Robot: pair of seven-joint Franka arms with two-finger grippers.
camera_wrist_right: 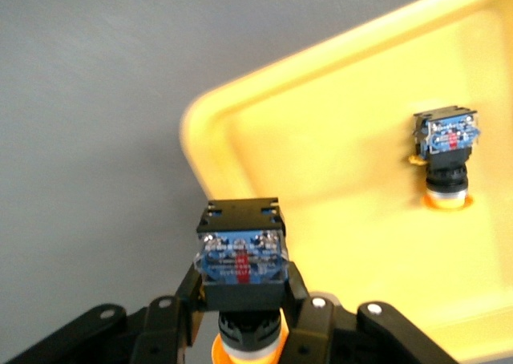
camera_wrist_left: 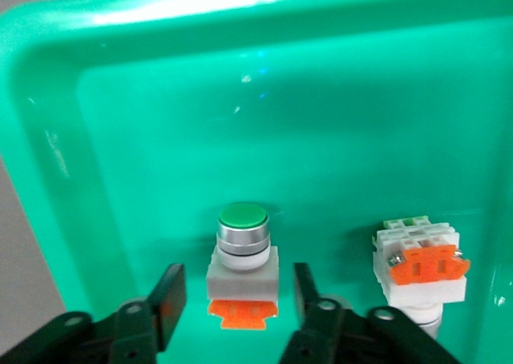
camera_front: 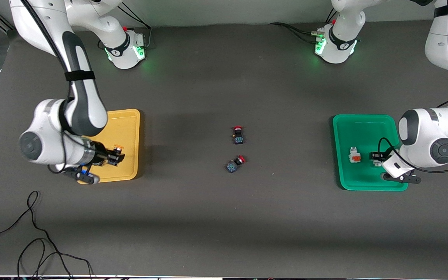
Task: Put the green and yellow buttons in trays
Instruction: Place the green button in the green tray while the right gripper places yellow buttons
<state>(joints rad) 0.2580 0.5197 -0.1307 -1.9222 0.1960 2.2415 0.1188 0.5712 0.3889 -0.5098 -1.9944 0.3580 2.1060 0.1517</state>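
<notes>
Jaws: left gripper (camera_wrist_left: 232,300) parted either side of the green button (camera_wrist_left: 242,260) lying in the green tray (camera_wrist_left: 48,139), right gripper (camera_wrist_right: 244,300) clamped on a yellow button (camera_wrist_right: 240,256) over the yellow tray (camera_wrist_right: 337,220), each colour sorted to its matching tray

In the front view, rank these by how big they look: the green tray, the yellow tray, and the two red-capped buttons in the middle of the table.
1. Green tray and yellow tray: look about alike, and the right arm covers part of the yellow one, so no ranking between them.
2. The two red-capped buttons: far smaller, alike in size.
</notes>
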